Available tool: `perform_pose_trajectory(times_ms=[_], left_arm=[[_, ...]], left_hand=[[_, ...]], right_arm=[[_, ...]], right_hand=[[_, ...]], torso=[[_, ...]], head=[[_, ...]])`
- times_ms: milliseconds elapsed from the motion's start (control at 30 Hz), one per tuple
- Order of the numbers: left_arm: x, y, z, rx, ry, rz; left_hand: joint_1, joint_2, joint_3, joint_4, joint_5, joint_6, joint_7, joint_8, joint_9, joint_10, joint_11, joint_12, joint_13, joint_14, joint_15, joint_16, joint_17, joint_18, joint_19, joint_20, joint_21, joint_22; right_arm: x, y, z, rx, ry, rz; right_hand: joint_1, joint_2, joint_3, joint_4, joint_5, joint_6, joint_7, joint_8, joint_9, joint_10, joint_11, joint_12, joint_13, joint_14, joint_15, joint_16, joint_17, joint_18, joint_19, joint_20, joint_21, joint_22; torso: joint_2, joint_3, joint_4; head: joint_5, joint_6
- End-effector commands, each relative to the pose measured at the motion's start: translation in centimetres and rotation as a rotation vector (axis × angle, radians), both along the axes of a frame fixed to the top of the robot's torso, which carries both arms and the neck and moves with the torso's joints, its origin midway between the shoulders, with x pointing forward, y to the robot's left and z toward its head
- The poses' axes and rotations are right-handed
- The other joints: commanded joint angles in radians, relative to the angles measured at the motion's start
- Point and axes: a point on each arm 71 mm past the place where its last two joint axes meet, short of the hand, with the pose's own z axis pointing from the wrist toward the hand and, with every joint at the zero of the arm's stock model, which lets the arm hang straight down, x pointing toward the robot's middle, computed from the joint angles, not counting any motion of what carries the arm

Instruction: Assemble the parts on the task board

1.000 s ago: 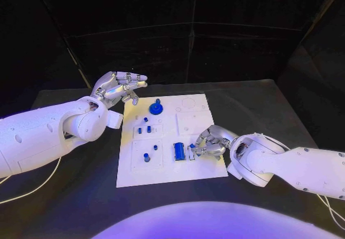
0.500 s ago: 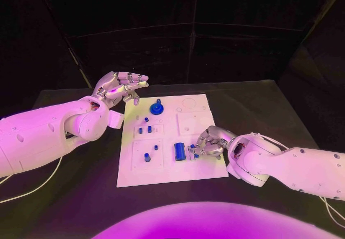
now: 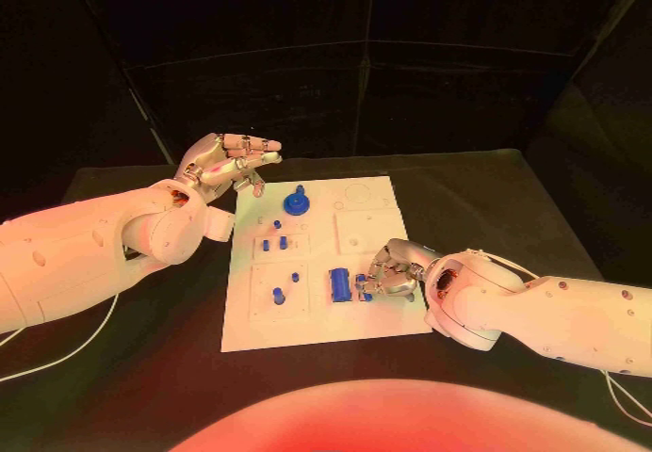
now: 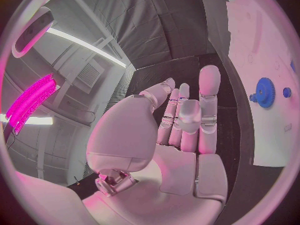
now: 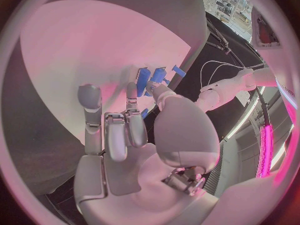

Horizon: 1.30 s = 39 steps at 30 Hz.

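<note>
We take the task board [image 3: 319,315] as our landmark: a white plate lying flat in the middle of the black worktop [image 3: 516,202].

Left of the board's far corner, we see the left hand [image 3: 224,162] raised above the worktop, off the board's edge. Its fingers [image 4: 208,102] stand nearly straight and close together, with the thumb set apart, and we see nothing between them. In the left wrist view the palm faces along the board's edge.

On the board itself, toward the far end, we note a blue gear part [image 3: 297,202] lying flat; the left wrist view shows it too [image 4: 265,92], with a small blue stud just beside it. Nearer the middle of the board's left half we see a few small blue pegs [image 3: 273,243] standing in their places, and closer to the near end two more small blue pieces [image 3: 279,297].

Right of those, just right of the board's middle, a larger blue block part [image 3: 338,284] sits on the board. The right hand [image 3: 391,273] rests low over the board just beside it. Its fingers [image 5: 129,127] are curled in around a small blue part [image 3: 365,285] next to the block; the right wrist view shows blue pieces [image 5: 150,78] at the fingertips, but we cannot tell whether the part is truly held or only touched.
</note>
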Motion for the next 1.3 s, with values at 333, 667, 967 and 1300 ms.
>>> perform_pose_trajectory(times_ms=[333,667,967,1300], left_arm=[[-0.03,-0.08,0.08,-0.007,0.001,-0.012],[-0.02,-0.05,0.08,-0.007,0.001,-0.011],[-0.03,-0.03,0.08,-0.006,0.002,-0.011],[-0.03,0.0,0.07,-0.006,0.003,-0.011]], left_hand=[[0.0,0.003,0.004,0.0,0.003,-0.01,0.001,0.006,0.0,-0.01,0.0,0.006,0.001,-0.002,0.004,0.006,0.0,0.007,-0.005,0.004,-0.003,-0.001],[0.0,0.003,0.004,0.0,0.003,-0.01,0.001,0.006,0.0,-0.01,0.0,0.006,0.001,-0.002,0.004,0.006,0.0,0.007,-0.005,0.004,-0.003,-0.001],[0.0,0.003,0.004,0.0,0.003,-0.01,0.001,0.006,0.0,-0.01,0.0,0.006,0.001,-0.002,0.004,0.006,0.0,0.007,-0.005,0.004,-0.003,-0.001],[0.0,0.003,0.004,0.0,0.003,-0.01,0.001,0.006,0.0,-0.01,0.0,0.006,0.001,-0.002,0.004,0.006,0.0,0.007,-0.005,0.004,-0.003,-0.001]], right_arm=[[0.03,0.17,-0.19,-0.044,0.011,0.028],[0.25,-0.08,-0.14,-0.05,-0.012,0.009],[0.38,-0.28,-0.03,-0.042,-0.031,-0.006],[0.37,-0.55,0.31,-0.009,-0.064,0.003]], right_hand=[[-0.022,0.0,-0.038,0.019,-0.003,0.003,-0.002,0.013,0.007,0.02,-0.008,0.004,0.113,0.097,-0.008,0.003,0.215,-0.004,0.002,-0.001,-0.001,-0.003],[-0.057,0.006,-0.154,0.082,-0.185,-0.006,0.002,0.024,0.016,0.019,-0.004,0.002,0.112,0.097,-0.004,0.001,0.213,-0.003,0.002,0.001,-0.007,-0.006],[-0.049,0.018,-0.228,0.129,-0.269,-0.013,0.003,0.03,0.02,0.017,-0.003,-0.001,0.111,0.096,-0.003,0.0,0.211,-0.002,0.0,0.002,-0.012,-0.012],[-0.032,0.029,-0.278,0.164,-0.304,-0.017,0.003,0.036,0.022,0.017,-0.003,0.001,0.113,0.097,-0.003,0.0,0.212,-0.002,0.0,0.002,-0.014,-0.012]], torso=[[0.0,-0.0006,-0.0008],[0.0,-0.0002,-0.0008],[0.0,-0.0005,-0.0004],[-0.001,0.0002,-0.0009]], head=[[0.003,-0.001],[0.001,-0.001],[0.0,0.0],[-0.001,0.0]])
